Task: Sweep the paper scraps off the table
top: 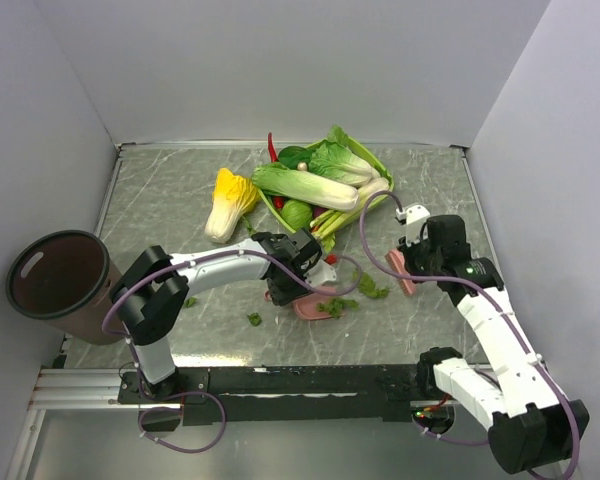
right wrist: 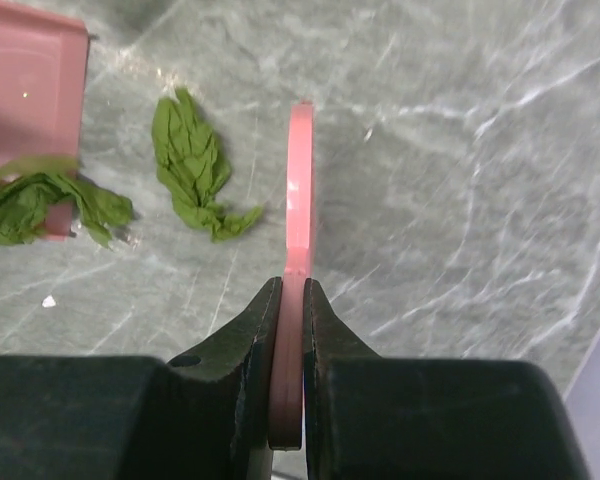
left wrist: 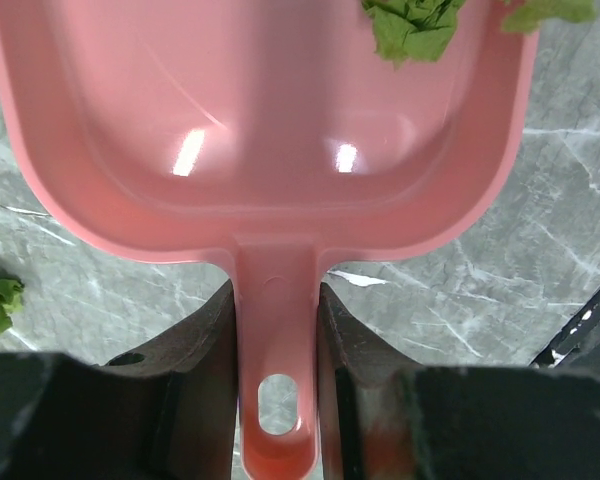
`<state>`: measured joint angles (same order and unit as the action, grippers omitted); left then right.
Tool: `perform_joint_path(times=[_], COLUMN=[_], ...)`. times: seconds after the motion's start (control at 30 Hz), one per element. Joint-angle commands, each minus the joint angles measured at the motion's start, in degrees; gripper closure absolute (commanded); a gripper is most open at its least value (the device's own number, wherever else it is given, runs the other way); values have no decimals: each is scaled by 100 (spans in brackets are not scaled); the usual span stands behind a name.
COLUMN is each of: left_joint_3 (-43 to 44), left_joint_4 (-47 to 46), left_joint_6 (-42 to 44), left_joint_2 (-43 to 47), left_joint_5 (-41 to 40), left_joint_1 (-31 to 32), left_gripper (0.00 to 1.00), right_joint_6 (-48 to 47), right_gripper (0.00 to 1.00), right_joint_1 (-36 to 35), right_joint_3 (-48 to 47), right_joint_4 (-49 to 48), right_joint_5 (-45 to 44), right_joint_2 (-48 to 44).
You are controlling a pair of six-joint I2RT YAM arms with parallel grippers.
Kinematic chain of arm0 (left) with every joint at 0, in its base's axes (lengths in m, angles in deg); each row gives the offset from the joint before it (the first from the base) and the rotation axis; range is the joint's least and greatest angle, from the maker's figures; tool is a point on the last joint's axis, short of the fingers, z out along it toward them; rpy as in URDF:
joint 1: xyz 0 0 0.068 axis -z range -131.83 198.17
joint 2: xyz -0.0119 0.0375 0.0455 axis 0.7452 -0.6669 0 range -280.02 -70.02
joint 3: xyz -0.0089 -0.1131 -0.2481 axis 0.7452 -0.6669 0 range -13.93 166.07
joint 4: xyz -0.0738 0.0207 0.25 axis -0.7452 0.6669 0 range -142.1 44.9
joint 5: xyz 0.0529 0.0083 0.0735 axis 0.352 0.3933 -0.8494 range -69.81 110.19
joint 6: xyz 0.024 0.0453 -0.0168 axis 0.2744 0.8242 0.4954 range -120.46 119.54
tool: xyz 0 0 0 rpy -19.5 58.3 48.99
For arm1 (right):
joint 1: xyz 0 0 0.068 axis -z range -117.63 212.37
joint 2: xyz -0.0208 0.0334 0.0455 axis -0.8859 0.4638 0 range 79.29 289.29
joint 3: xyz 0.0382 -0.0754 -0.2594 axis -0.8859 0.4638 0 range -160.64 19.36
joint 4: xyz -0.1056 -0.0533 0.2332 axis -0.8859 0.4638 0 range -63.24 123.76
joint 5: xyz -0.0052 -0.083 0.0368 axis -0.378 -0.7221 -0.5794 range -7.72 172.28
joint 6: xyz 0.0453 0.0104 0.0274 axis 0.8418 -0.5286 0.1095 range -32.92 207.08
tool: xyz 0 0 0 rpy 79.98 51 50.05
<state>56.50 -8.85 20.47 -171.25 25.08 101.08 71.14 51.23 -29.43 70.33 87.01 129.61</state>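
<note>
My left gripper [left wrist: 276, 300] is shut on the handle of a pink dustpan [left wrist: 270, 130], whose pan lies flat on the grey marble table [top: 180, 200]. In the top view the left gripper [top: 298, 255] sits just left of the pan [top: 315, 302]. One green paper scrap [left wrist: 415, 25] lies at the pan's far lip [right wrist: 40, 205]. Another scrap [right wrist: 195, 165] lies on the table between the pan and a thin pink sweeper [right wrist: 298, 190], seen edge-on. My right gripper [right wrist: 291, 290] is shut on that sweeper [top: 405, 272]. More scraps lie at the pan's near left [top: 254, 319] and by the left arm [top: 191, 301].
A round dark brown bin [top: 60, 280] stands off the table's left edge. A yellow-and-white cabbage [top: 230, 200] and a green tray of large greens [top: 325, 180] with a red chili [top: 272, 148] fill the back middle. White walls close in on three sides.
</note>
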Motion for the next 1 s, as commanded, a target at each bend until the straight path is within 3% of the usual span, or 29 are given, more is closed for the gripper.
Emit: perform_joint_path(times=[0.0, 0.27, 0.3, 0.43, 0.97], left_joint_3=[14, 189, 242, 567, -74], left_joint_4=[202, -70, -88, -132, -808], left_joint_6=[52, -133, -142, -221, 8], left_joint_2=[-134, -388, -502, -705, 77], left_joint_5=[-32, 65, 83, 162, 592], left_joint_1=[106, 273, 290, 335, 229], left_gripper=[99, 99, 99, 99, 99], right_joint_6=[442, 663, 724, 1180, 865], right_gripper=[100, 100, 100, 100, 100], right_joint_1=[41, -152, -152, -143, 164], right_joint_3=[-16, -217, -305, -429, -991], right_joint_4=[-165, -130, -8, -147, 345], right_joint_5=[150, 1590, 2253, 3576, 2543], right_joint_2=[144, 855, 1100, 1129, 223])
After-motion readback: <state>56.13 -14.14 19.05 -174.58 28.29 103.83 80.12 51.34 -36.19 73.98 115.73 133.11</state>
